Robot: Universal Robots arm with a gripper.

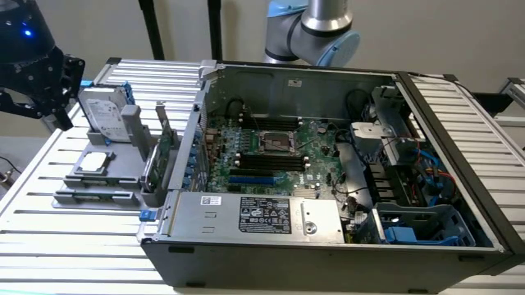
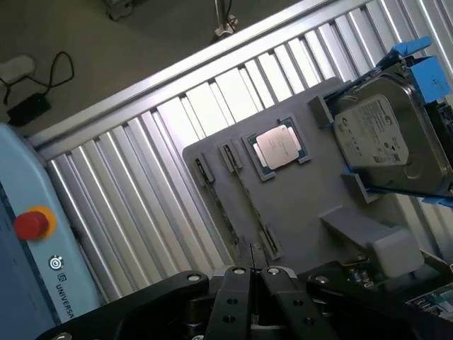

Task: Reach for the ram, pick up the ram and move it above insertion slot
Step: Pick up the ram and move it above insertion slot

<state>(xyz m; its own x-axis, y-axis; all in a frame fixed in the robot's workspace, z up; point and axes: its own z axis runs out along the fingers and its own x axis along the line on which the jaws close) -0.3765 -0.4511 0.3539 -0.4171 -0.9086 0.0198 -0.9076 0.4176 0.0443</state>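
I'm looking at a slatted metal worktop [image 1: 82, 246] with an open computer case [image 1: 246, 258] taking up the middle and the side toward the exterior view's right. The arm [image 1: 316, 27] rises behind the case at the worktop's far edge. A grey holder tray [image 2: 304, 198] lies along the worktop's edge on the exterior view's left, just beside the case. On it a silver hard drive [image 2: 386, 134] stands tilted in blue brackets at the tray's far end. A tall green card [image 1: 166, 147] stands on edge along the side nearest the case. The gripper [image 2: 251, 273] hangs over the tray's near end on the exterior view's left, clear of everything on it. From the wrist view its fingers [image 2: 233, 290] look drawn together, with nothing between them. A square processor chip [image 2: 282, 147] lies flat in the tray's middle. The ram [image 2: 225, 209] lies untouched in its narrow slot at the tray's near end, below the gripper.
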